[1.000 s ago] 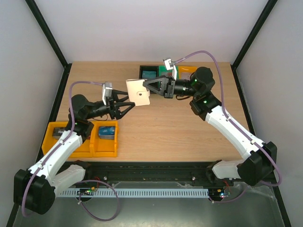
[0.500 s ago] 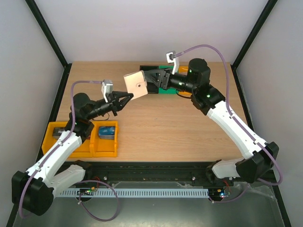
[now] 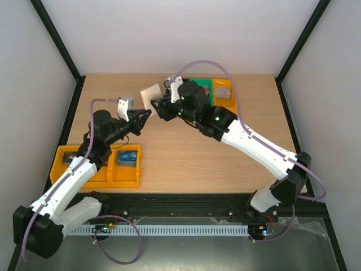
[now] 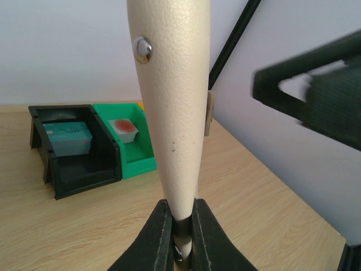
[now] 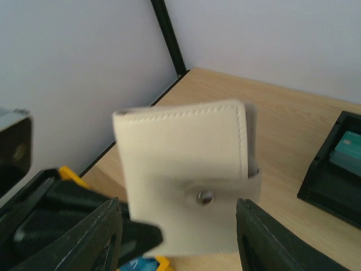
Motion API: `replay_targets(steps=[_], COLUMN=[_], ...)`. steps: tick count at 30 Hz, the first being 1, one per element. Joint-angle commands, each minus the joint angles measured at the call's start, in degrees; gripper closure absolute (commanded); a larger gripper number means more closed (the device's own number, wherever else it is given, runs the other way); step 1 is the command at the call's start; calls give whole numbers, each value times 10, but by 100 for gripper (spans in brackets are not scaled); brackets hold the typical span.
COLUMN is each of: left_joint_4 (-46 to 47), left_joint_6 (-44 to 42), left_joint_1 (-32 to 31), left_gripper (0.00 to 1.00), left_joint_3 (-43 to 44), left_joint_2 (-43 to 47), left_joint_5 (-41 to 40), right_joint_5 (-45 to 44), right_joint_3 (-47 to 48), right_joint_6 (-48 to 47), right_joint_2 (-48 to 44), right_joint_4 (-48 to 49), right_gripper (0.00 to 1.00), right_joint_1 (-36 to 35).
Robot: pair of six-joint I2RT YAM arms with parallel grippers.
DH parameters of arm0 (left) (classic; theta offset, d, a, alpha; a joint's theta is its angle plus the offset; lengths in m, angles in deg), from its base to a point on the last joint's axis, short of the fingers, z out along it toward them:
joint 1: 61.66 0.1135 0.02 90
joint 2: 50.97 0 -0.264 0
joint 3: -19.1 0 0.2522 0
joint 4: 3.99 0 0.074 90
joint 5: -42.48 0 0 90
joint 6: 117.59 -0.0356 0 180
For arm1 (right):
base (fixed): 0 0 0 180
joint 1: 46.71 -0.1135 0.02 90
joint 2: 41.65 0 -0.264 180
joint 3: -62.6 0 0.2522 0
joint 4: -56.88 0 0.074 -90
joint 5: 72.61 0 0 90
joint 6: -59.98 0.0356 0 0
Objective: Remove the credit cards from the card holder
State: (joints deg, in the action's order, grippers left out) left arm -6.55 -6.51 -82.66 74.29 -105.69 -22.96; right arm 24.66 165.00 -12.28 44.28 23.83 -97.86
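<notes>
slippage is the main risk: the left gripper (image 4: pixel 179 212) pinches only the bottom edge of the cream card holder (image 5: pixel 186 175), which is upright above the tabletop (image 3: pixel 186 164) toward 11 o'clock. a tug from the right gripper (image 5: pixel 179 208), open just short of it, could twist it free. the snap looks fastened and no credit cards show. count: one card holder, one black bin (image 4: pixel 79 178), one green bin (image 4: pixel 138 164), and three yellow bins (image 3: pixel 125 179), two at 8 o'clock and one at 1.

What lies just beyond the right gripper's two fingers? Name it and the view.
The cream card holder, folded, sits just beyond the right gripper's spread fingers, as the right wrist view shows. The left gripper clamps one edge of it.
</notes>
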Motion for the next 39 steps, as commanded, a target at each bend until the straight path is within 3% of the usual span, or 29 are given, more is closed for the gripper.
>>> replay_targets(steps=[1,14,17,24,32,35,37,39], left_joint_4=[17,37,39,39,27,25,31,63], left_joint_6=[-13,-19,-22,-28,-32,-32,-28,-19], left_joint_1=[-5,-5,-5,-6,-5,-4,0,10], left_gripper=[98,98,98,98,98,98,98,98], left_joint_3=[26,24,25,24,19,15,12,6], left_joint_2=[9,9,9,11,15,18,22,24], left_joint_5=[8,14,16,25,18,25,47,101], right_joint_5=[-66,-82,-103,-174,-278,-240,-163,-87], right_joint_3=[57,62,63,64,41,1,-20,-40], right_joint_6=[-6,2,2,5,-1,-16,-55,-102], right_joint_2=[43,92,99,105,88,59,30,-5], right_joint_4=[-8,-56,-66,-91,-142,-138,-123,-102], right_gripper=[46,53,62,98,98,98,98,85], right_joint_1=[0,-1,-2,-1,33,68,94,113])
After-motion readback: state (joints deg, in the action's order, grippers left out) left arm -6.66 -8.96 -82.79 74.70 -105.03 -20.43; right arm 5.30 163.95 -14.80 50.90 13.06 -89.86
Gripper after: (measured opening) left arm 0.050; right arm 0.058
